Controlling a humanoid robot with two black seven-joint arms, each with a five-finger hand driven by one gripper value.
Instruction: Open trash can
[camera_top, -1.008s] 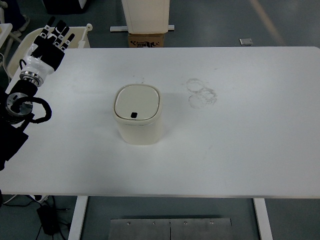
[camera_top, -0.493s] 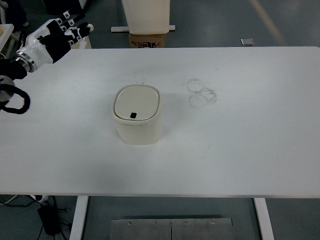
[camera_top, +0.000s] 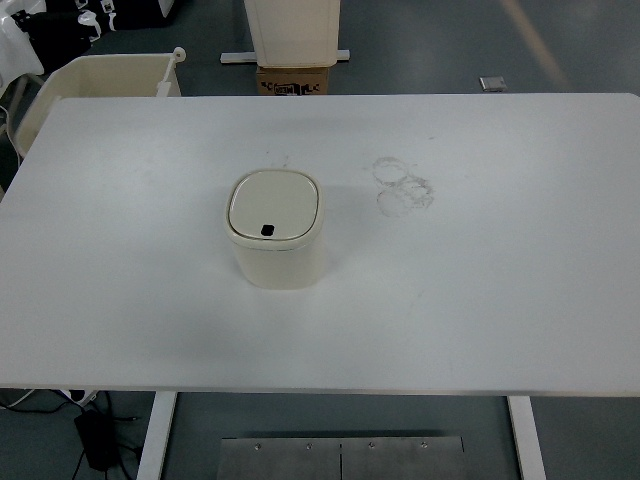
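Note:
A small cream trash can (camera_top: 275, 245) stands upright a little left of the middle of the white table (camera_top: 480, 280). Its rounded square lid (camera_top: 275, 203) is shut flat, with a small black button (camera_top: 267, 230) near the front edge. My left hand (camera_top: 65, 22) shows only as a dark and white shape in the far top-left corner, beyond the table and far from the can. The right arm is out of view.
A cream bin (camera_top: 110, 75) stands behind the table's back left corner. A cardboard box (camera_top: 293, 80) and a white stand (camera_top: 293, 30) are behind the back edge. Faint ring marks (camera_top: 402, 185) lie on the table right of the can.
My left arm has drawn up and back from the table's left edge into the top-left corner, almost out of the picture. The trash can has not moved and its lid stays shut.

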